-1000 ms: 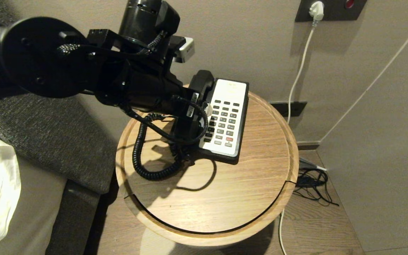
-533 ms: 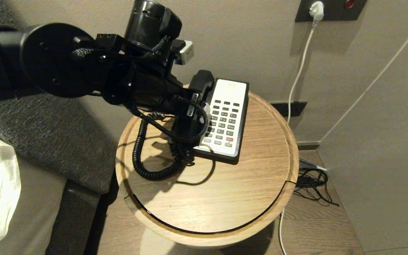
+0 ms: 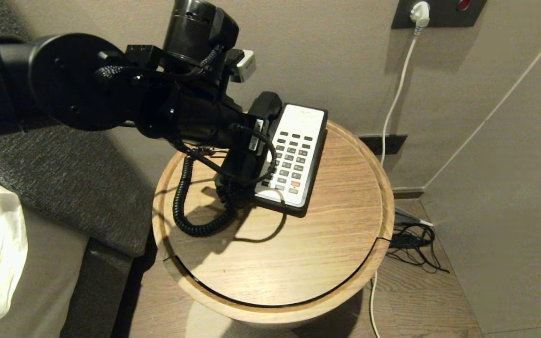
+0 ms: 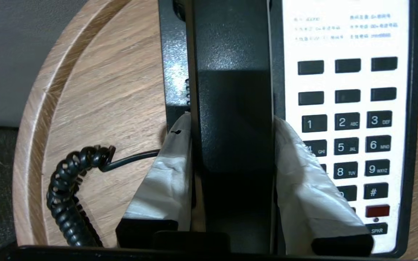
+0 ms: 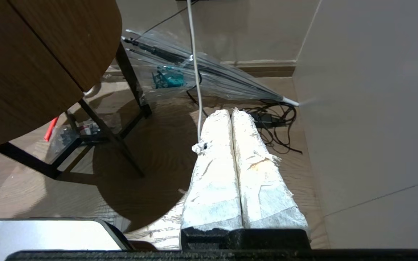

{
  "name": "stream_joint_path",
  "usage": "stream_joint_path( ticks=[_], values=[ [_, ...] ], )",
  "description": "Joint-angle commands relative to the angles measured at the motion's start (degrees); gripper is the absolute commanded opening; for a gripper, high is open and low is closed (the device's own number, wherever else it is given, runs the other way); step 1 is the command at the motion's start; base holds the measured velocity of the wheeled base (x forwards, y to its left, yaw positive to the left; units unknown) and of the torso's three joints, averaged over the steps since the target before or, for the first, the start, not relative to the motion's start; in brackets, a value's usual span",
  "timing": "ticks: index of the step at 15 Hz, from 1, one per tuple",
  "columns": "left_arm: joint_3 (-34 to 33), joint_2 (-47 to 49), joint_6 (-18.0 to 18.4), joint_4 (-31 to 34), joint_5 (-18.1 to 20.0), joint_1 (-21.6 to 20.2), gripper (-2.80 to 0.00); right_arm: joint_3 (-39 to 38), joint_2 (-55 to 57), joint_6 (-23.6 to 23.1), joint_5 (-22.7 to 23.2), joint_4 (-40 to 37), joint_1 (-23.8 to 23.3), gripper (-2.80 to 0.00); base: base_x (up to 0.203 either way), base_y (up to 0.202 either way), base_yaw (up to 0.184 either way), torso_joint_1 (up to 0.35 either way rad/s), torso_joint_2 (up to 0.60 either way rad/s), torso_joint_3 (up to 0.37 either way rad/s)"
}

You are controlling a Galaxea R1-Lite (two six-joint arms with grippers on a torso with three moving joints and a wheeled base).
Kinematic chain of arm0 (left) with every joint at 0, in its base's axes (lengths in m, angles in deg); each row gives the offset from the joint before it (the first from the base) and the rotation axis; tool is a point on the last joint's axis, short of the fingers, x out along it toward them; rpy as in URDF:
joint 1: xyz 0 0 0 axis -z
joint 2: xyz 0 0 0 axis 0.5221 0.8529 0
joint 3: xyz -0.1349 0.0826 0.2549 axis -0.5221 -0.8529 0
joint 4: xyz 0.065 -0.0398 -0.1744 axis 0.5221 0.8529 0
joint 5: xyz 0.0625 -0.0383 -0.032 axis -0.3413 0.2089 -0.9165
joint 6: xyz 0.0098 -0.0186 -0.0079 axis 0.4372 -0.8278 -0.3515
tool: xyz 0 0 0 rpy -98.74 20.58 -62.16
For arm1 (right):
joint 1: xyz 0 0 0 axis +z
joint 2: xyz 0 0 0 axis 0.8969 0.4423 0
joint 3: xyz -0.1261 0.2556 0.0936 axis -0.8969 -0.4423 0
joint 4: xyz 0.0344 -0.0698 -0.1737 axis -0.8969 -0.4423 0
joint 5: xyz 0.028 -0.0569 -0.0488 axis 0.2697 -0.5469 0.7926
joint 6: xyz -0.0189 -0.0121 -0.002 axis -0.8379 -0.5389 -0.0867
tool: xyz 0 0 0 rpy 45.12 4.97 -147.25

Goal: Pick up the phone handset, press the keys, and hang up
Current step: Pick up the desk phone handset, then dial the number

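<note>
The black phone handset (image 4: 232, 90) lies in its cradle on the left side of the phone base (image 3: 301, 141), which stands on a round wooden table (image 3: 298, 263). My left gripper (image 4: 231, 121) comes at it from the far left. Its white-wrapped fingers (image 4: 169, 170) press against both long sides of the handset, so it is shut on it. The white panel with the dark keys (image 4: 343, 123) lies just right of the grip. The black coiled cord (image 3: 181, 197) loops on the table to the left. My right gripper (image 5: 230, 111) hangs shut and empty over the floor.
A white cable (image 3: 395, 103) runs down the wall from a socket. Black cables (image 3: 413, 244) lie on the floor to the right of the table. A grey upholstered edge (image 3: 64, 178) borders the table's left side. A folded clear umbrella (image 5: 209, 76) lies under the table.
The near end of the phone base has swung a little to the left on the table. The left arm has shifted only slightly over the handset.
</note>
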Motion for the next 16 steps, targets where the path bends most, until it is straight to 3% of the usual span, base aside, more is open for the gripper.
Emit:
stream_joint_path(
  ticks=[1,10,16],
  values=[
    [-0.4,-0.9,0.0,0.1,-0.1,0.1,-2.80,0.0,0.0,0.0,0.0,0.0,0.0,-2.80,0.000,0.000,0.000,0.000,0.00,0.000],
    [-1.7,-8.7,-0.1,0.8,0.0,0.6,-2.80,0.0,0.0,0.0,0.0,0.0,0.0,-2.80,0.000,0.000,0.000,0.000,0.00,0.000],
    [-3.8,-20.7,-3.8,1.3,0.2,2.5,-2.80,0.0,0.0,0.0,0.0,0.0,0.0,-2.80,0.000,0.000,0.000,0.000,0.00,0.000]
  ],
)
